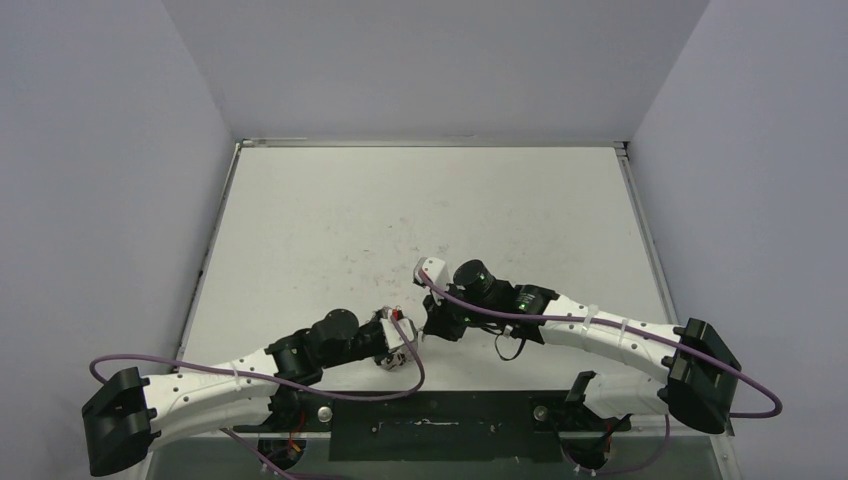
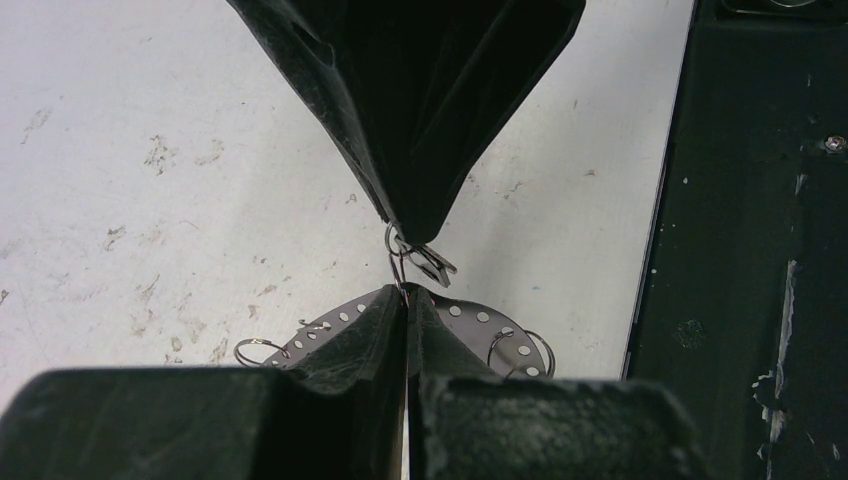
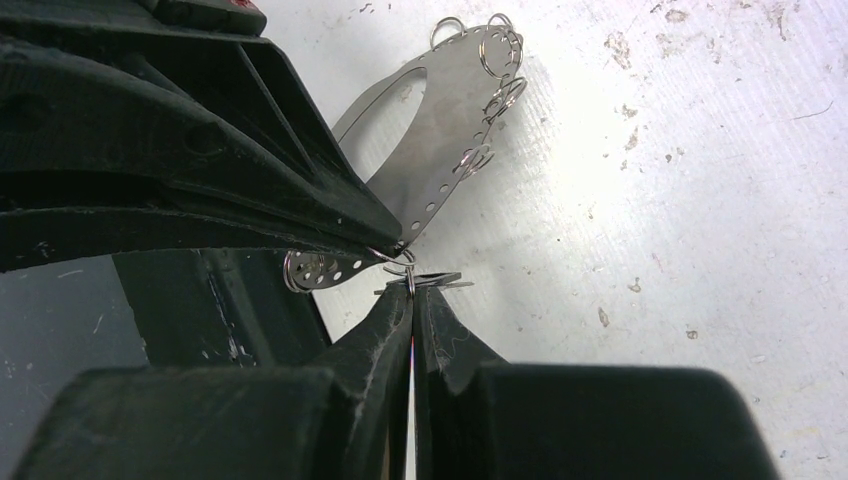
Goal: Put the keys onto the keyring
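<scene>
Clenching tip to tip over the worktop [image 1: 400,220], the left claw [image 2: 405,298] grips the keyring [image 3: 450,130], a perforated silver band strung with small rings [image 3: 497,50], at its edge. The right claw [image 3: 411,298] is clamped on a tiny wire ring, which sits against the keyring between both tips.

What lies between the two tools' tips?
A tiny silver ring and the key at the right tool tip; nothing else, seen best in the left wrist view.

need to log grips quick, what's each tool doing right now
Left tool: closed, holding the perforated silvery oval metal keyring.
Right tool: closed, holding a tiny silver wire ring.
</scene>
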`<state>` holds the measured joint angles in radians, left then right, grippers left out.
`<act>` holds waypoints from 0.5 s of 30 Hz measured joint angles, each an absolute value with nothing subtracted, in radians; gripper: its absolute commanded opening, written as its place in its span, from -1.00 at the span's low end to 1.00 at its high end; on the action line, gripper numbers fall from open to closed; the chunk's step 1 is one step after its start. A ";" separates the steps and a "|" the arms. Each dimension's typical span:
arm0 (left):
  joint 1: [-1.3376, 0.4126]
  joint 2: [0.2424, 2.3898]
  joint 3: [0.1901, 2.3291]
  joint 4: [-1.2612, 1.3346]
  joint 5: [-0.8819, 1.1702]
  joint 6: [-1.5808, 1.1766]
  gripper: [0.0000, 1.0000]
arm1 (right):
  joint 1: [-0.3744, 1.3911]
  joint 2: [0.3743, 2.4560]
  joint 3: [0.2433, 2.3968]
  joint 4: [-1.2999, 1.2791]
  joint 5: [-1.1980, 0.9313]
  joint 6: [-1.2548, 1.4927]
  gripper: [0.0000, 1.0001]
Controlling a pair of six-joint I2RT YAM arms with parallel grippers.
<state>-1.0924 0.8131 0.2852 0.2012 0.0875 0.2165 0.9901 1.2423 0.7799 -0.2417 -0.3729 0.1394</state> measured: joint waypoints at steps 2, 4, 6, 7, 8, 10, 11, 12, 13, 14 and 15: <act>-1.092 0.813 0.285 0.201 0.088 0.216 -1.00 | 0.990 1.242 0.780 -0.241 -0.372 0.139 -0.52; -1.092 0.812 0.285 0.201 0.088 0.216 -1.00 | 0.990 1.242 0.780 -0.240 -0.369 0.142 -0.27; -1.092 0.810 0.285 0.200 0.089 0.216 -1.00 | 0.990 1.234 0.778 -0.239 -0.364 0.140 0.16; -1.092 0.808 0.285 0.199 0.090 0.216 -1.00 | 0.990 1.226 0.776 -0.239 -0.363 0.138 0.26; -1.092 0.805 0.285 0.199 0.090 0.216 -1.00 | 0.990 1.215 0.772 -0.238 -0.363 0.135 0.34; -1.092 0.796 0.285 0.199 0.091 0.216 -1.00 | 0.990 1.187 0.768 -0.240 -0.366 0.115 0.40; -1.092 0.791 0.285 0.198 0.091 0.216 -1.00 | 0.990 1.176 0.767 -0.239 -0.368 0.109 0.41; -1.092 0.785 0.285 0.198 0.091 0.216 -1.00 | 0.990 1.160 0.767 -0.238 -0.373 0.102 0.43; -1.092 0.779 0.285 0.197 0.091 0.216 -1.00 | 0.990 1.145 0.765 -0.236 -0.376 0.095 0.45; -1.092 0.772 0.285 0.195 0.091 0.216 -1.00 | 0.990 1.127 0.761 -0.232 -0.379 0.090 0.46; -1.092 0.765 0.285 0.190 0.091 0.216 -1.00 | 0.990 1.110 0.759 -0.231 -0.383 0.086 0.47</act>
<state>-1.0924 0.7647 0.2852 0.1902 0.0906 0.2165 0.9901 1.1103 0.7586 -0.2310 -0.3832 0.0864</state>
